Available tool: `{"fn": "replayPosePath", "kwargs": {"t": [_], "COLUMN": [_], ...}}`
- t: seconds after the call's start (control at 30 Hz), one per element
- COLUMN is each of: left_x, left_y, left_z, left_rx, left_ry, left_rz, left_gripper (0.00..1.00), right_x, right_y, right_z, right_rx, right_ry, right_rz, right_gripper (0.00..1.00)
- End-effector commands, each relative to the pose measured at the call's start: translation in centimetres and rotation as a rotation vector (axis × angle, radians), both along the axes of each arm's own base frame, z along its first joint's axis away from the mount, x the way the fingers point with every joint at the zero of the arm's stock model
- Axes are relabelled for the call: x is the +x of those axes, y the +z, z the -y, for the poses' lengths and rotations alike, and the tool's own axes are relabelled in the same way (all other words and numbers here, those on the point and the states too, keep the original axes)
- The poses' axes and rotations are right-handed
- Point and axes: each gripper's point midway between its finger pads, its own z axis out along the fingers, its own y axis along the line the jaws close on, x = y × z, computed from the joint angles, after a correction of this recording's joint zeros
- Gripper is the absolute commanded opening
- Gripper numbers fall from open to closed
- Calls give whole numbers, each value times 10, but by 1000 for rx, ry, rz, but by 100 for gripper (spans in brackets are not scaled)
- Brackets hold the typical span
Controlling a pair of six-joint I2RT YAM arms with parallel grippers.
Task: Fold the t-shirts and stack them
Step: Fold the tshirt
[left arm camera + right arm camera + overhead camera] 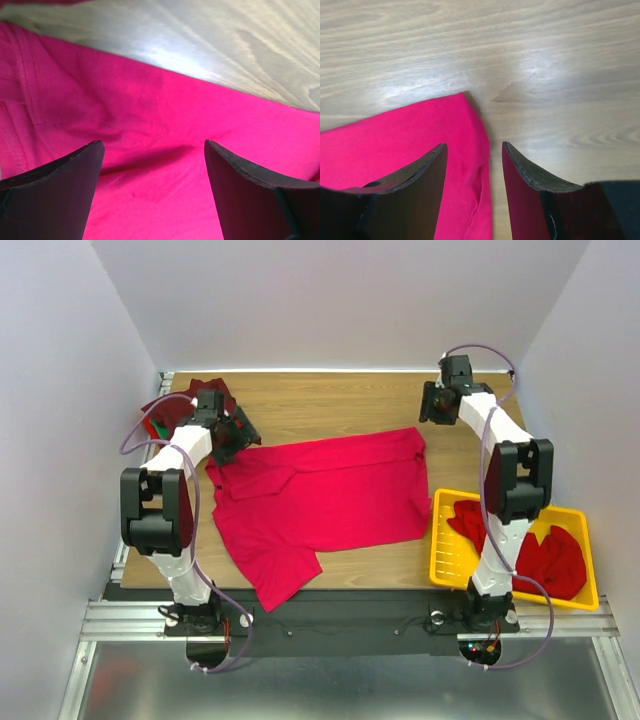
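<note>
A crimson t-shirt (320, 495) lies spread flat across the middle of the wooden table, one sleeve hanging toward the front edge. My left gripper (228, 435) hovers at the shirt's back left corner. In the left wrist view its jaws stand wide apart above the red cloth (150, 100), and the left gripper (154, 145) holds nothing. My right gripper (437, 405) is by the shirt's back right corner. In the right wrist view it (474, 145) is open, with the shirt's corner edge (395, 145) lying flat on the wood beneath the gap.
A yellow slotted tray (445, 555) at the front right holds more red t-shirts (550, 560). A dark maroon and green pile (172, 402) sits at the back left corner behind the left arm. Bare wood (330, 400) runs along the back.
</note>
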Motion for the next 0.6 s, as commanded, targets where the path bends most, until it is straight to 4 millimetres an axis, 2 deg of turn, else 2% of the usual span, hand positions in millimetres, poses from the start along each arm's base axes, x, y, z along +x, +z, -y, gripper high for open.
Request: {"fn": "replayPosePath", "kwargs": {"t": [0.0,0.1,0.13,0.23,0.33,0.47,0.57], "left_x": [8,-4,-10,-28,-36,-47,-48], "left_y": [70,60,52,26,18,1,-10], "left_z": [24,46,60,73,72,72,71], "left_rx": [122,214,270,365,435,481,505], "left_ry": [-91,-152,-191,-250,-260,-276,-296], "left_rz": [174,144,132,51,37,4,-5], "left_gripper": [90,84,78,72,67,65,65], "right_x": [-16,-26,-31,-40,-46,-57,-64], "right_y": [45,46,42,41,44,41,36], "right_z": [4,0,1,-6,-6,-8,-9], "right_rx": [-2,24,25,61,69,80,92], "right_ry": [-4,-12,-17,1,2,5,5], "right_rz": [78,71,59,45,48,35,19], "right_gripper": [54,54,54,54,54,54,54]}}
